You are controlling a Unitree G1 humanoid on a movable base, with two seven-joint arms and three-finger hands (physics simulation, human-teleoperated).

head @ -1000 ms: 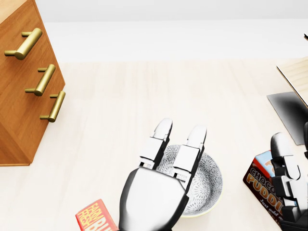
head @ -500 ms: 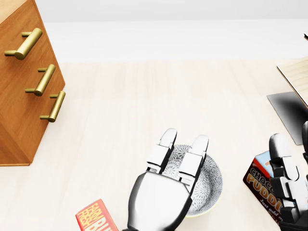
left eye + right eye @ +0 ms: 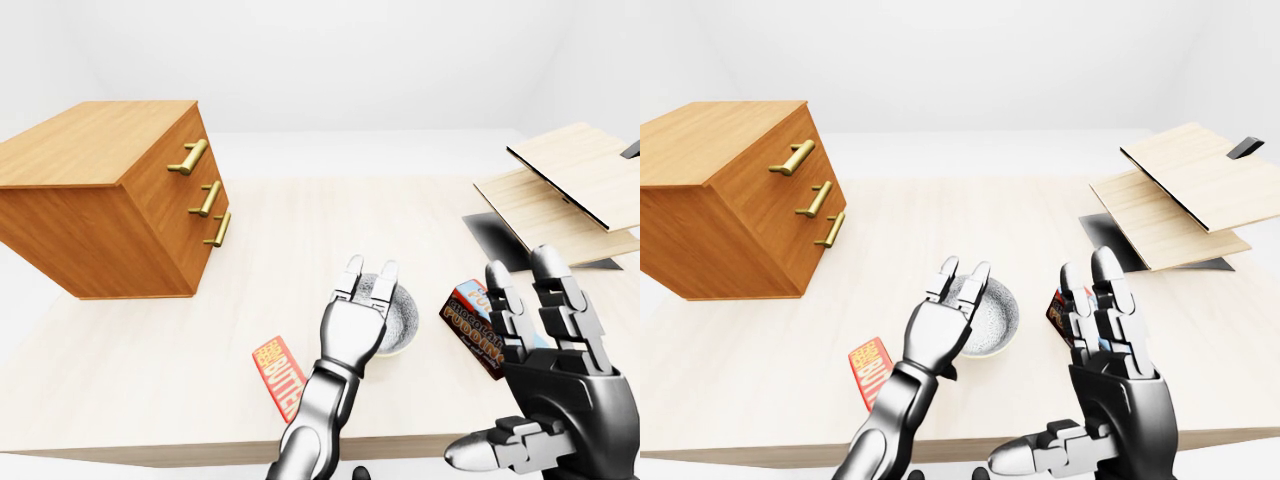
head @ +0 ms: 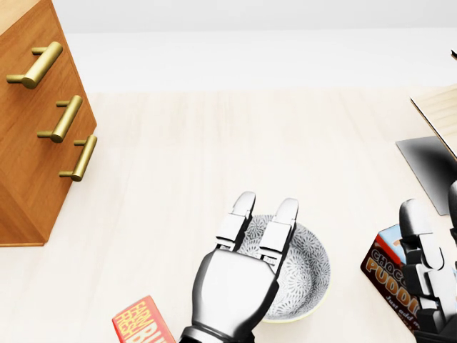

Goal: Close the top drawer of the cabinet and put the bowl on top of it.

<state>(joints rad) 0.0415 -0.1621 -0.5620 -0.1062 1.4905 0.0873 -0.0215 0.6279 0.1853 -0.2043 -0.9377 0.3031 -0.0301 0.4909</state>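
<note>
Bowl (image 4: 312, 266) sat on the pale table (image 3: 300, 220) at lower centre of the head view, empty and upright. The left hand (image 4: 239, 280) hovered over its left side, fingers straight and close together, gripping nothing. The right hand (image 3: 555, 360) stood raised at lower right, fingers spread, beside a pudding box (image 3: 468, 322). The cabinet (image 3: 100, 190) stood well apart at upper left, its top drawer (image 3: 197, 150) looking flush.
</note>
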